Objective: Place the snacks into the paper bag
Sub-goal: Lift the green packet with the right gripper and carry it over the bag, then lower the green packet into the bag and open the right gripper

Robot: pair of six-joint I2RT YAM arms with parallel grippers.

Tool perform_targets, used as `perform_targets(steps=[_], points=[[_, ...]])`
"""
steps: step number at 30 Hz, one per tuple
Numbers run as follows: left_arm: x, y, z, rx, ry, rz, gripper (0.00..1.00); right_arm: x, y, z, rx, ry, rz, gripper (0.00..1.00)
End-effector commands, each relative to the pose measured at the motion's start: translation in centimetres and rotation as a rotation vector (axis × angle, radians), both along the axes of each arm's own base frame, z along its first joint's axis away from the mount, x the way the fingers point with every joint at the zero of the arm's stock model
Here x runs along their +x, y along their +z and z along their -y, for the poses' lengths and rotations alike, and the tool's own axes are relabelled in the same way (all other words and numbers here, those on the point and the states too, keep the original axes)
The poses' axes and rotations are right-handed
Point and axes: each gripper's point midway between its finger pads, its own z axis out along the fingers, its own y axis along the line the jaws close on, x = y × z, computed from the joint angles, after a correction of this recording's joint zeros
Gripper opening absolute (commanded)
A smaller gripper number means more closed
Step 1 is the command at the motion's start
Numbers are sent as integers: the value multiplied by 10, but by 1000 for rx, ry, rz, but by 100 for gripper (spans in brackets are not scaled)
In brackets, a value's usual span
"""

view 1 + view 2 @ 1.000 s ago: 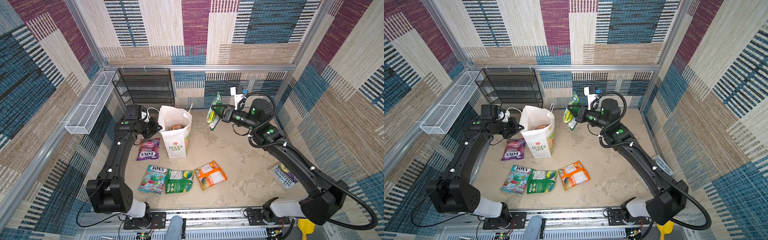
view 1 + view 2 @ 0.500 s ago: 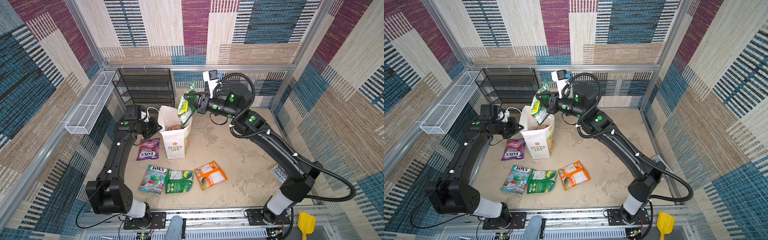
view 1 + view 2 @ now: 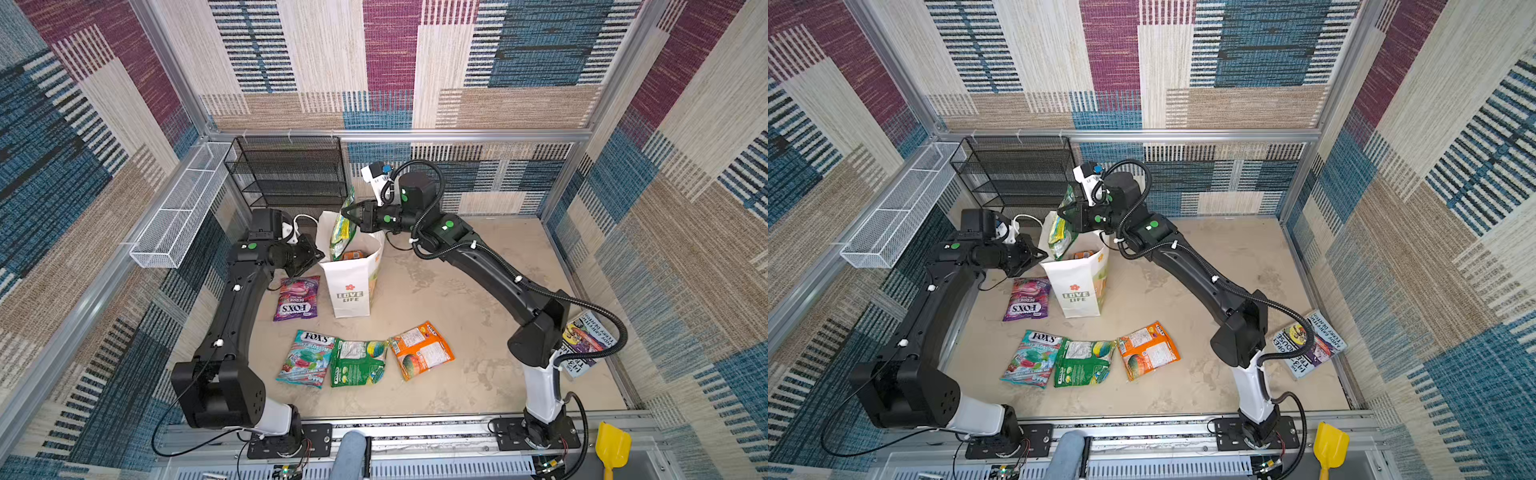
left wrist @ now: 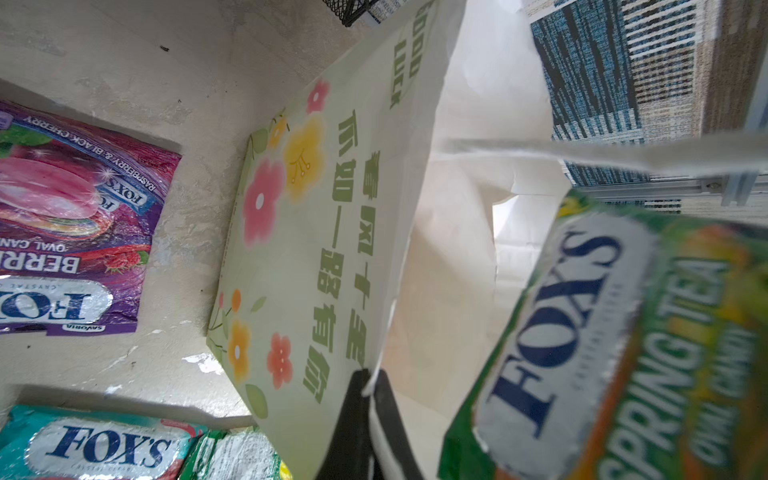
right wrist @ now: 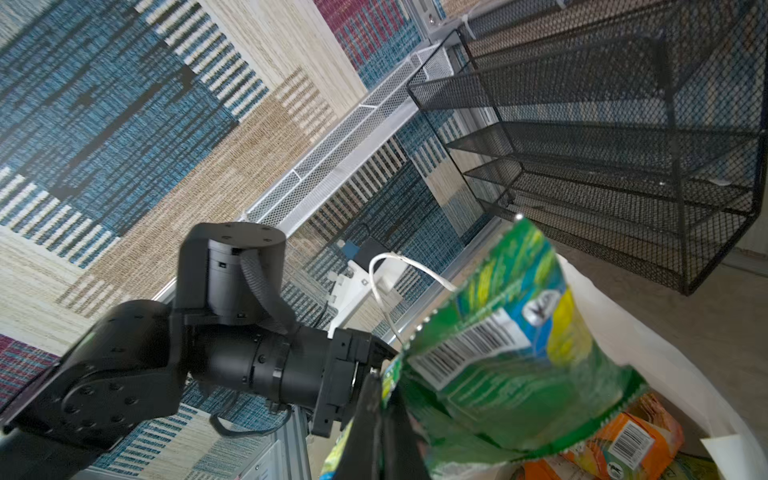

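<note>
Swung across since a second ago: right claw (image 3: 347, 212), then well to the right of the paper bag (image 3: 351, 293), now sits over the bag's mouth. It is clamped partway along an edge of the held green packet (image 3: 341, 235), which hangs down with its lower end dipping into the mouth. Left claw (image 3: 314, 254) is unmoved, pinched shut on the bag's left rim and keeping it open.

Handling, my judgement:
- Packet looks light, floppy and lumpy, with slick foil faces. The crimped seal edge is the place to pinch.
- Bag is thin paper and would likely tip or fold without the rim hold.

Outward:
- Inner orange packet (image 3: 352, 254) lies in the bag.
- Purple packet (image 3: 296, 298) is on the floor just left of the bag.
- Teal-red packet (image 3: 307, 357), floor green packet (image 3: 357, 361) and floor orange packet (image 3: 422, 349) lie edge to edge in front of the bag.
- Magazine (image 3: 586, 340) is far right of the bag.

Views:
- Left wrist view alone reads "FOX'S SPRING TEA" on the held packet and shows fingers (image 4: 353, 415) either side of the paper rim.
- Right wrist view alone shows the packet's barcode side, with the inner orange packet beneath it.
- Only the top views show the whole floor row.
</note>
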Motion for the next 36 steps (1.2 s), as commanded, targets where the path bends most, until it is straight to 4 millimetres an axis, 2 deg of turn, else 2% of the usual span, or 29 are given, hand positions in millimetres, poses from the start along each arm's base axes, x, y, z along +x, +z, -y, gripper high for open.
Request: perform_targets(steps=[1,10,21,28,36], points=[[6,11,6,-30,-23,52,3,6,-4,-5,-14,4,19,0],[6,9,5,-29,-20,48,3,23,-39,-8,-126,-37,-17,0],[6,9,5,-29,-19,46,3,29,-78,8,-232,-101,-54,1],[6,8,5,-27,-18,43,3,36,-92,12,-265,-135,-78,4],[6,8,6,-29,-19,42,3,40,-101,14,-286,-160,-97,19]])
